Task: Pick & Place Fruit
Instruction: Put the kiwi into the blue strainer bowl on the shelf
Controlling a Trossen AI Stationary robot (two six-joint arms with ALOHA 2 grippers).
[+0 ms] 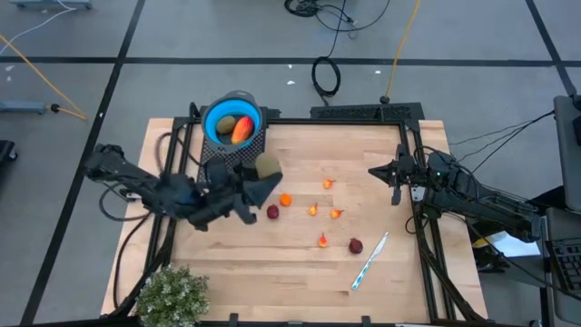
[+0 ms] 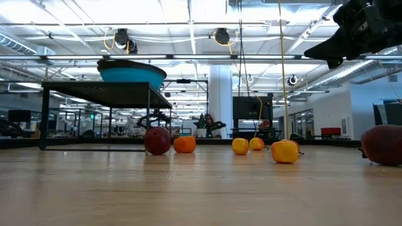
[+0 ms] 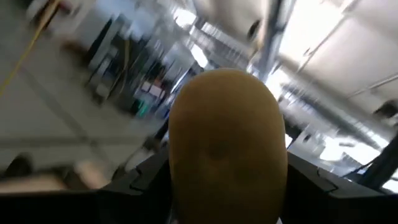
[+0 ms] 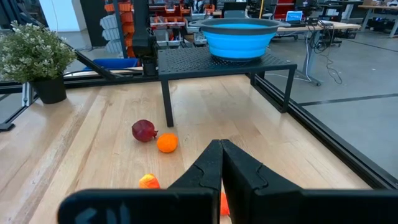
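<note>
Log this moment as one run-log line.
left gripper: shut on brown-green fruit, raised near blue bowl | right gripper: shut, waiting at right edge | bowl: holds two fruits

Setting: robotics lab / open-plan industrial workspace. Evidence — wooden bench top (image 1: pixel 300 263) in a black metal frame (image 1: pixel 434 263), standing on a grey floor marked w/ dark tape lines (image 1: pixel 118 73); loose cables (image 1: pixel 327 74) across the floor. Low view: exposed ceiling w/ strip lights (image 2: pixel 188 28) and ducting, a white column (image 2: pixel 221 100), more workstations and equipment racks behind.
</note>
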